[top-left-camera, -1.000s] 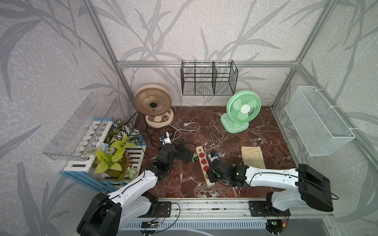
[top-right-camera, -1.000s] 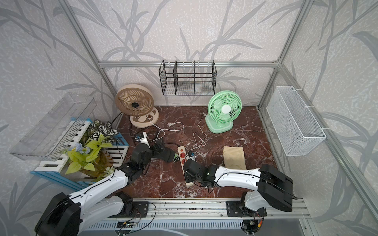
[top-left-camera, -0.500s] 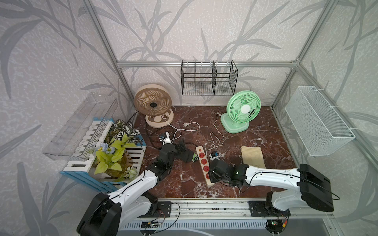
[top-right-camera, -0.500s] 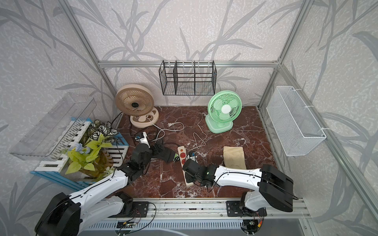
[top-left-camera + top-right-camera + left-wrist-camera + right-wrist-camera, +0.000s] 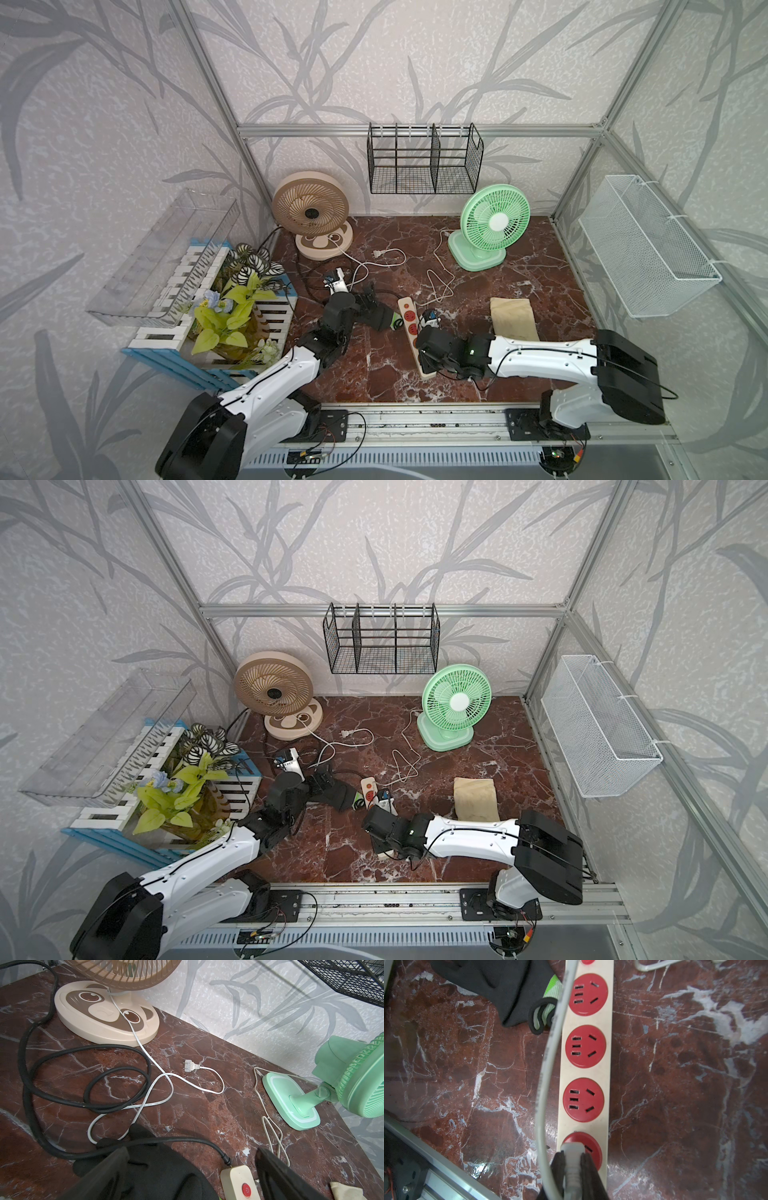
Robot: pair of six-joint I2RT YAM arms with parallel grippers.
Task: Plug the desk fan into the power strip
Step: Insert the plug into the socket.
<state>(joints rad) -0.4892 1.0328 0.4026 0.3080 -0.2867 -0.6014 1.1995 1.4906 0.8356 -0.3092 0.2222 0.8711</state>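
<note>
One red-marble tabletop, leaf-patterned walls

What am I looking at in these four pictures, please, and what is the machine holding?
Two white robot arms sit on a rail, each ending in a gripper. Two pictures look down from overhead; the other two come from a camera on each wrist. On the marble table stand a beige fan and a green fan, with a power strip, a black glove and a tan cloth. The right gripper is shut on a white plug at the strip's end socket. The left gripper is open near the strip's button end. The beige fan's plug lies loose.
</note>
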